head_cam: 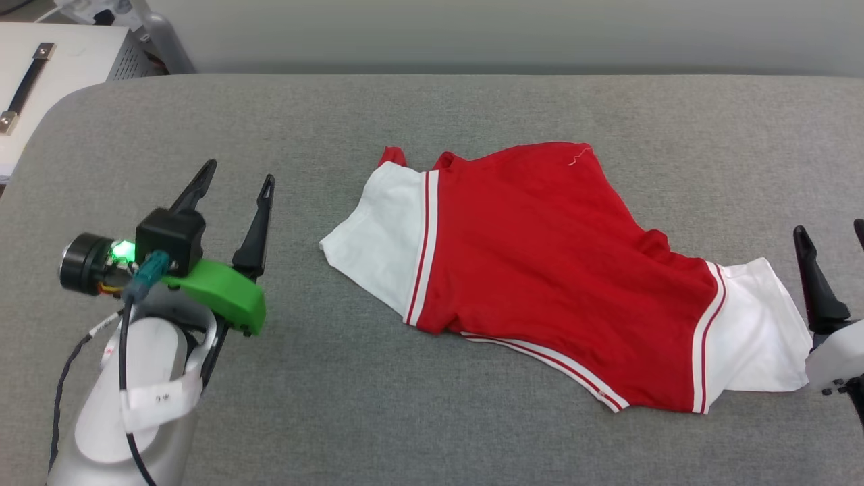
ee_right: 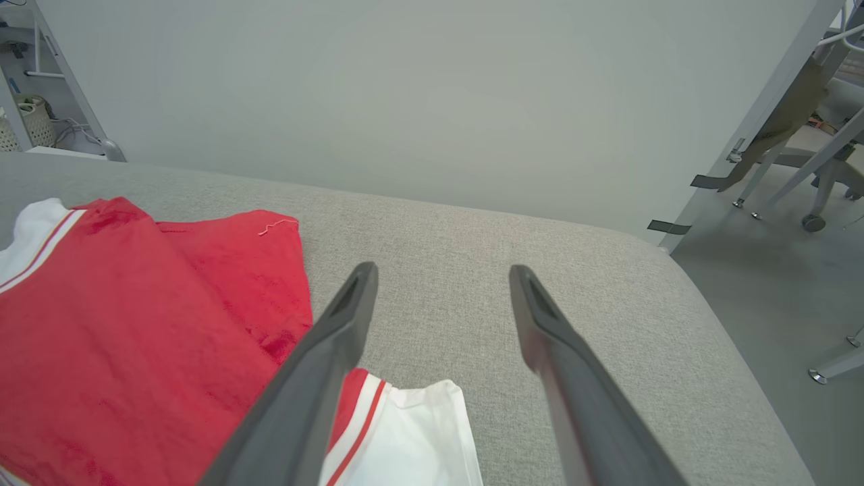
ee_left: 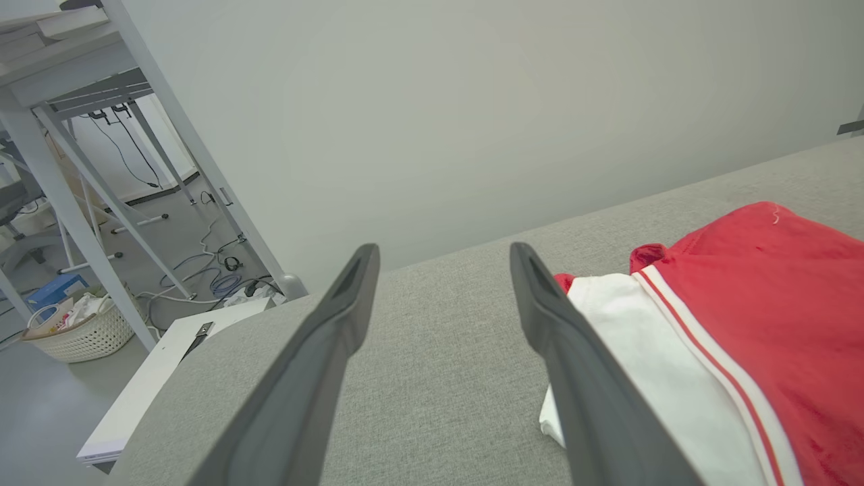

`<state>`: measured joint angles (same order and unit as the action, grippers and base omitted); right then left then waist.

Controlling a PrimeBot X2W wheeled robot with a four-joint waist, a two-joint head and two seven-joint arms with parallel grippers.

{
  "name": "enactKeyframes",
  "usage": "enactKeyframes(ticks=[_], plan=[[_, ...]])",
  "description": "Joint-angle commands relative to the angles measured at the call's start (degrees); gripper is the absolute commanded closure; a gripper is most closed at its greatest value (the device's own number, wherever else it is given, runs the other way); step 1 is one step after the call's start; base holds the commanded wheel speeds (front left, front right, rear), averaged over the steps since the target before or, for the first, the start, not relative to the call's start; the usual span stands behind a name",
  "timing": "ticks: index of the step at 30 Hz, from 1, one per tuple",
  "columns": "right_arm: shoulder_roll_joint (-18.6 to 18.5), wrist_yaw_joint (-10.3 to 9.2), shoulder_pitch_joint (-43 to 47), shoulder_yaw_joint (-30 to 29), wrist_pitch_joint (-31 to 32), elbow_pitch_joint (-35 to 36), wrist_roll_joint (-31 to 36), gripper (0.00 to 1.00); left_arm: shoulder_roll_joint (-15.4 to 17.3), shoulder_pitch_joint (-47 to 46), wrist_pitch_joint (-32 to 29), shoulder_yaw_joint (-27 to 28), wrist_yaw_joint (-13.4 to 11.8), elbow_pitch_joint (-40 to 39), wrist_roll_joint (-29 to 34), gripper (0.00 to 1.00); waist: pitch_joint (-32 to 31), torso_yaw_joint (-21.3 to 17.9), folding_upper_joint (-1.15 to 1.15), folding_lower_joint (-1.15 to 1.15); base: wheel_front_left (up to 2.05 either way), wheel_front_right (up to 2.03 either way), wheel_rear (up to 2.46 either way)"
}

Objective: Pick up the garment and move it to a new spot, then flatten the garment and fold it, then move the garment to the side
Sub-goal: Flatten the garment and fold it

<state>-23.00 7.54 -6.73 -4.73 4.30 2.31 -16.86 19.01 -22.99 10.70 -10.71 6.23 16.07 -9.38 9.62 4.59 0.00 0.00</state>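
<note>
On table [head_cam: 405, 108], garment [head_cam: 540, 270] between left gripper [head_cam: 239, 171], right gripper [head_cam: 830, 227], both jaws spread; left wrist view catches basket [ee_left: 88, 337].

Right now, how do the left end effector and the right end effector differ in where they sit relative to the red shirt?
The left end effector is over bare grey table, apart from the garment; the right end effector sits close beside its white sleeve. The left shows whole in the head view; the right is cut by the frame edge. Both are open and hold nothing.
</note>
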Motion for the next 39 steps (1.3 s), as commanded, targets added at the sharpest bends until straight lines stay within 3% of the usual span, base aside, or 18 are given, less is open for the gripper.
enactKeyframes(ticks=[1, 6, 11, 15, 23, 30, 38, 39], plan=[[1.2, -0.05, 1.3, -0.1, 0.3, 1.7, 1.1, 0.0, 0.5, -2.6, -2.4, -1.1, 0.6, 0.8, -1.8, 0.0, 0.1, -1.2, 0.0, 0.0, 0.0, 0.0, 0.0], [3.8, -0.05, 3.0, 0.0, 1.3, 5.6, 3.1, 0.0, 3.4, -9.5, -17.8, -8.9, 1.2, 3.6, -11.9, 0.0, 1.1, -2.5, 0.0, 0.0, 0.0, 0.0, 0.0], [4.5, -0.05, 2.7, 0.6, 1.8, 6.7, 3.6, 0.0, 9.1, -15.9, -36.4, -19.6, 1.2, 3.5, -25.3, 0.0, 2.6, -3.9, 0.0, 0.0, 0.0, 0.0, 0.0], [4.8, -0.05, 1.8, 1.2, 1.7, 6.7, 3.5, 0.0, 12.3, -20.2, -45.0, -26.2, 1.2, 3.6, -30.5, 0.0, 4.0, -4.9, 0.0, 0.0, 0.0, 0.0, 0.0], [4.2, -0.05, -0.9, 2.6, 1.3, 5.9, 3.0, 0.0, 13.9, -26.5, -52.2, -34.9, 1.2, 8.9, -35.6, 0.0, 7.8, -7.0, 0.0, 0.0, 0.0, 0.0, 0.0], [4.1, -0.05, -2.7, 3.8, 0.7, 5.3, 2.8, 0.0, 15.5, -29.7, -52.8, -40.5, 1.2, 15.2, -37.2, 0.0, 11.2, -8.8, 0.0, 0.0, 0.0, 0.0, 0.0], [4.1, -0.05, -3.4, 4.0, -0.1, 4.4, 2.8, 0.0, 17.5, -28.7, -52.4, -48.0, 1.2, 16.1, -42.8, 0.0, 12.0, -9.6, 0.0, 0.0, 0.0, 0.0, 0.0], [4.1, -0.05, -3.3, 4.0, -0.1, 4.3, 2.8, 0.0, 17.6, -28.6, -52.3, -48.9, 1.2, 15.9, -43.5, 0.24, 11.9, -9.5, 0.0, 0.0, 0.0, 0.0, 0.0]])
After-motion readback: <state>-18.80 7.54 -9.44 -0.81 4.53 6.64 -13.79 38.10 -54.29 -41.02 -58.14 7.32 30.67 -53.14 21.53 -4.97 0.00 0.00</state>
